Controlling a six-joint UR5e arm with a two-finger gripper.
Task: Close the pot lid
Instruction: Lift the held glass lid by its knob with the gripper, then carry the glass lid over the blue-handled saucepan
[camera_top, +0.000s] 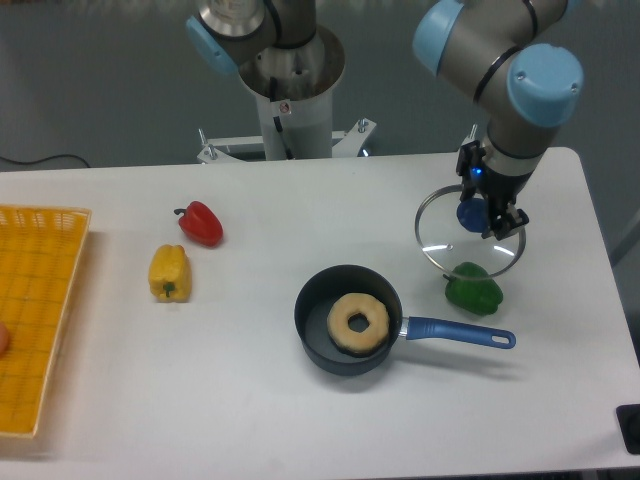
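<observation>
The pot (347, 320) is a small dark saucepan with a blue handle pointing right, sitting at the middle front of the table. A donut lies inside it. The pot lid (440, 240) is a clear glass disc with a metal rim and a dark blue knob (470, 215). My gripper (488, 212) is shut on the knob and holds the lid tilted in the air, up and to the right of the pot.
A green pepper (474, 289) lies under the lid's lower edge, right of the pot. A red pepper (202, 223) and a yellow pepper (169, 272) lie to the left. A yellow basket (40, 320) stands at the left edge.
</observation>
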